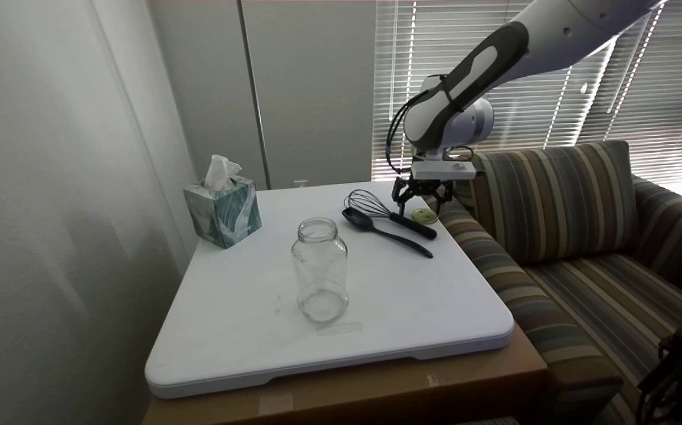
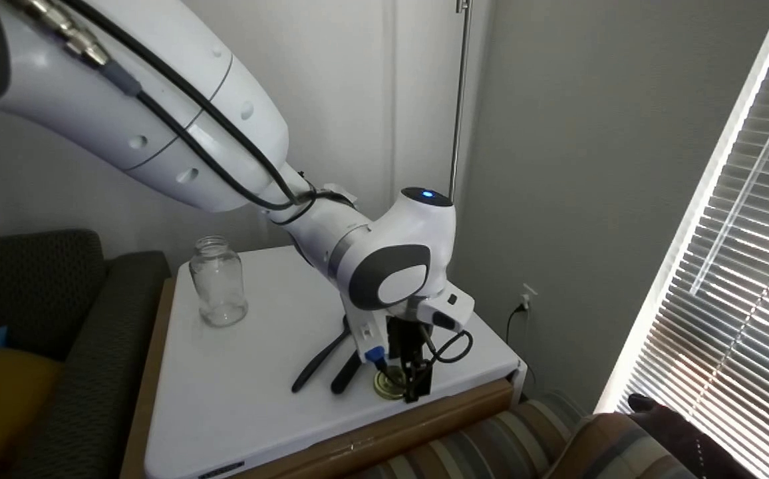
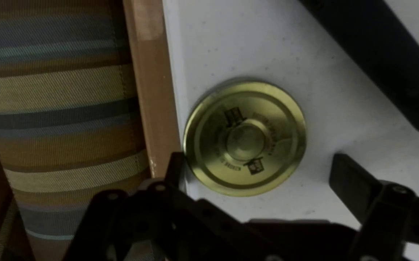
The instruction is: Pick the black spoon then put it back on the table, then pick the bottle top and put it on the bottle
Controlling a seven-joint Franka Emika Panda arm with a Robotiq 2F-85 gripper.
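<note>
A: Pincer [image 3: 258,163] wide, holding nothing. Where is the lid [image 3: 245,139]?

B: Flat on the table [image 1: 229,307] near its edge, between the fingers [image 3: 352,185] in the wrist view — off centre, nearer the finger on the edge side. Round, so no long axis to match.

A: Contact?

B: Cannot tell at that finger, which is at the rim or just beside it. The other, on the whisk [image 3: 387,65] side, is apart from the lid.

A: Next, as judged?

B: A slight shift to centre, then closing — the whisk is the likely snag. The jar [image 1: 320,271] stands uncapped, well apart; the spoon [image 1: 391,235] lies beside the whisk.
</note>
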